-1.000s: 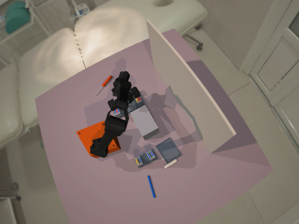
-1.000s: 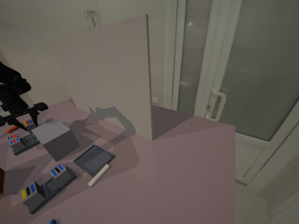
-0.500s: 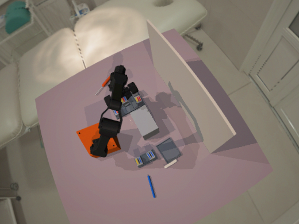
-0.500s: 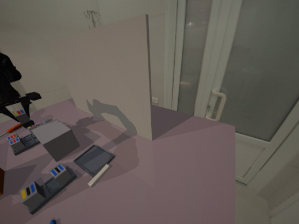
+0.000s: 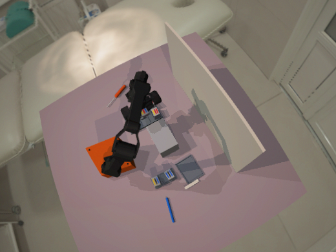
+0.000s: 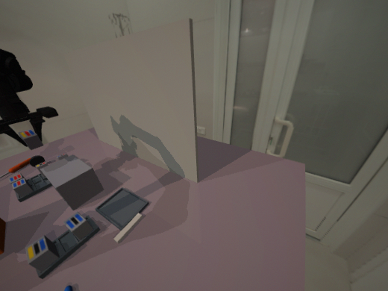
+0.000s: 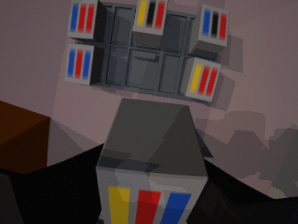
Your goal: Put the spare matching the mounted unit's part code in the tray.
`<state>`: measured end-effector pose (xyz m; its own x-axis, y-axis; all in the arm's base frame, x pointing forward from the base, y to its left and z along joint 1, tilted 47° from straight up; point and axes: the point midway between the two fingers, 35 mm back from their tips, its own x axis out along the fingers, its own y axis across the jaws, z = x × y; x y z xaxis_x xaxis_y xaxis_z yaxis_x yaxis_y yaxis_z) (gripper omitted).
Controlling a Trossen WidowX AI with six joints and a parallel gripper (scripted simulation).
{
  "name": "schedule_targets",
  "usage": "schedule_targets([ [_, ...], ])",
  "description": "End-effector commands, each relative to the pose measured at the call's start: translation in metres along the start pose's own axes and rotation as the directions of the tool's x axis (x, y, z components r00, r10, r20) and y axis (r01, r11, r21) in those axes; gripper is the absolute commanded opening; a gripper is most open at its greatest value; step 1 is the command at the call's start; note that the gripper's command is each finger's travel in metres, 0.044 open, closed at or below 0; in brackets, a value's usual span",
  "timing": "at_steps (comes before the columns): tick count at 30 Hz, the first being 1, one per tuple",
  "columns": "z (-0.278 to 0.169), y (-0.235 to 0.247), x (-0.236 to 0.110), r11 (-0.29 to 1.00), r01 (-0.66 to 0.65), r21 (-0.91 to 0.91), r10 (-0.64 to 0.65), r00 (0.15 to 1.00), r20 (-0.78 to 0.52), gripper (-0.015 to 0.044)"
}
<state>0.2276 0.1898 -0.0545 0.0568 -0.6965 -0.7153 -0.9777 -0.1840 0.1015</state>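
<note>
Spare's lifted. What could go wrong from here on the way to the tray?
1. The gripper holds the grey spare with yellow-red-blue stripes above the dark holder rack; swinging low could clip the remaining spares.
2. The grey mounted block lies between it and the dark square tray; a low path may hit it.

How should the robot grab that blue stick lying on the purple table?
Probably at the middle of the blue stick, coming straight down from above, with the fingers closing across its thin width. It lies flat, long and narrow, with nothing close beside it, so a middle grip should keep it balanced. Right now the gripper is shut on the yellow-red-blue spare.
</note>
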Motion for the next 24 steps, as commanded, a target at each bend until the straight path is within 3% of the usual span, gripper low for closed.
schedule_targets([
  [1,-0.026,-0.02,-0.01,1.0,0.016,0.002,-0.016,1.0,0.024,0.0],
  [24,-0.212,-0.075,-0.013,0.999,0.032,0.005,-0.033,0.999,0.02,0.0],
])
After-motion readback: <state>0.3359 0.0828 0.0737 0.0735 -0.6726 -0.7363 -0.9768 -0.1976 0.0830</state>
